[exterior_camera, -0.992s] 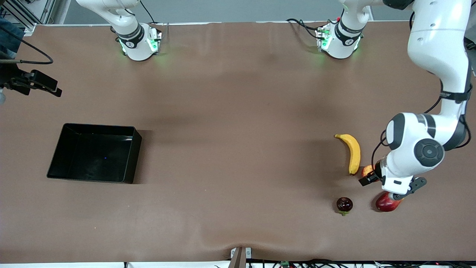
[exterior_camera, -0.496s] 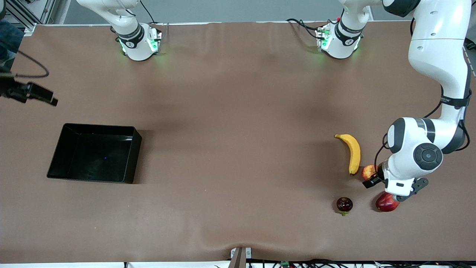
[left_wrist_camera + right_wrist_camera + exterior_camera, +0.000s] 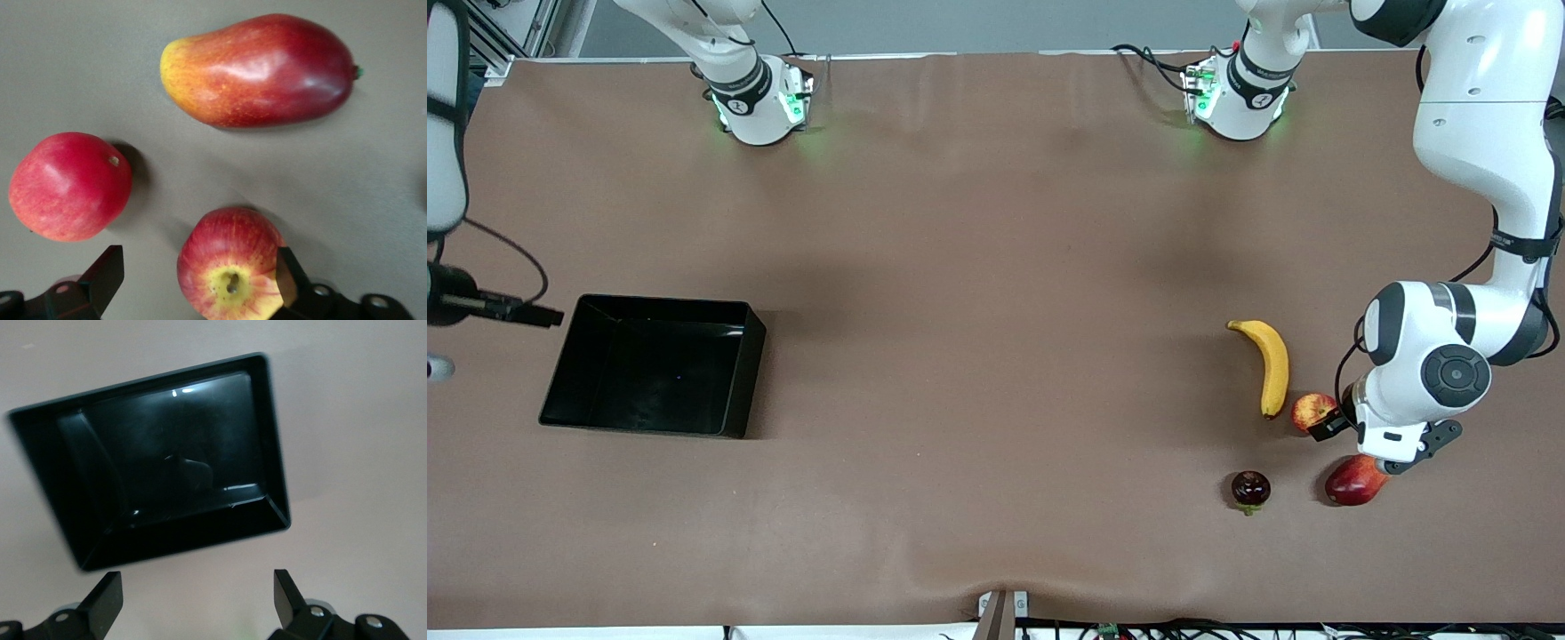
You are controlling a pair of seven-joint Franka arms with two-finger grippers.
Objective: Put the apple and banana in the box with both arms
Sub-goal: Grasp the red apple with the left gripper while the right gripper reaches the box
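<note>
Front view: the box (image 3: pixel 654 366) sits toward the right arm's end of the table (image 3: pixel 978 293), with bare brown surface on every side of it. The banana (image 3: pixel 1269 365), apple (image 3: pixel 1312 412), mango (image 3: pixel 1354 481) and pomegranate (image 3: pixel 1250 490) cluster toward the left arm's end, well apart from the box. The apple lies just beside the banana's nearer tip. The left gripper (image 3: pixel 1352 425) hangs low over the apple and the arm's wrist covers part of that fruit; its fingers are mostly hidden here. The right gripper (image 3: pixel 525 313) is only partly in frame at the picture's edge, just beside the box's wall.

Left wrist view: the left gripper (image 3: pixel 200 283) has its fingers (image 3: pixel 105 277) spread apart, one finger close against the apple (image 3: pixel 230 263). The apple is cut off by the frame. The pomegranate (image 3: pixel 70 185) and mango (image 3: pixel 260 70) lie apart from it.

Right wrist view: the right gripper (image 3: pixel 197 600) is spread wide and holds nothing, over bare table next to the box (image 3: pixel 167 457). The box's glossy floor shows glare and a dim reflection.
</note>
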